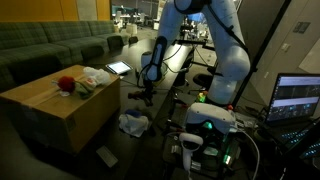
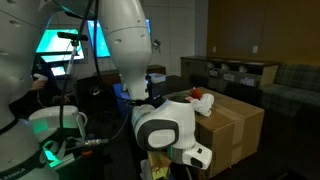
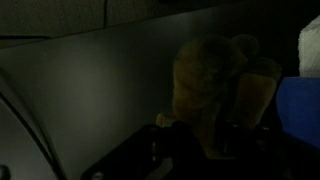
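Tan fuzzy plush toy (image 3: 212,85), clenched between the dark fingers of the pincer (image 3: 195,135), dead ahead of the wrist with its long axis running up along the fingers. Held low, just right of the brown cardboard box (image 1: 60,118). Too dark in the wrist view to make out face or limbs, blue shape (image 3: 300,105) cut off at right, toy just a small dark brown shape in an exterior view.

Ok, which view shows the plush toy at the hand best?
The wrist view: the plush toy sits close up in the middle, brown and fuzzy, though the picture is dim. In an exterior view the hand is small and dark, and the toy is just a small dark brown shape; in the other exterior view it cannot be made out.
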You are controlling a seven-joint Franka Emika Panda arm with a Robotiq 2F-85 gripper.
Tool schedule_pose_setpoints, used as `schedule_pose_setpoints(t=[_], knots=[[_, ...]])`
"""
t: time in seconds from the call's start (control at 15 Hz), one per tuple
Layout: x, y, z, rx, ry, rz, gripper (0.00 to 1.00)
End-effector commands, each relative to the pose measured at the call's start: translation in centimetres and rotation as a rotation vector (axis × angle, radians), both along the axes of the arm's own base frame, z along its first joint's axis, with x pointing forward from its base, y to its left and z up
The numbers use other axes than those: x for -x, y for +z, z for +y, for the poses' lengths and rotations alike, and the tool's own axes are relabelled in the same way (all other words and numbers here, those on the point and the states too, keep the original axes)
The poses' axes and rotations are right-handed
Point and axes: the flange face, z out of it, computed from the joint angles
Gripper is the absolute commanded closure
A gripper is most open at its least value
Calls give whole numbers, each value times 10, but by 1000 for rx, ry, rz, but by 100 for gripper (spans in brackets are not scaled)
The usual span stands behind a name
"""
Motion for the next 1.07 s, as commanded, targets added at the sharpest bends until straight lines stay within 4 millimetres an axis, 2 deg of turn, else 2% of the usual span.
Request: schedule_pose_setpoints(t=[0.0, 0.27, 0.33, 0.4, 0.47, 0.6, 1.0], knots=[[-13, -16, -6, 23, -23, -26, 94], [-18, -27, -11, 26, -49, -19, 94], [-18, -28, -13, 26, -53, -19, 88], [-19, -29, -14, 27, -58, -21, 74], [-19, -30, -14, 23, -64, -20, 51], [-20, -31, -15, 26, -72, -23, 49], [-22, -27, -18, 33, -78, -37, 3]])
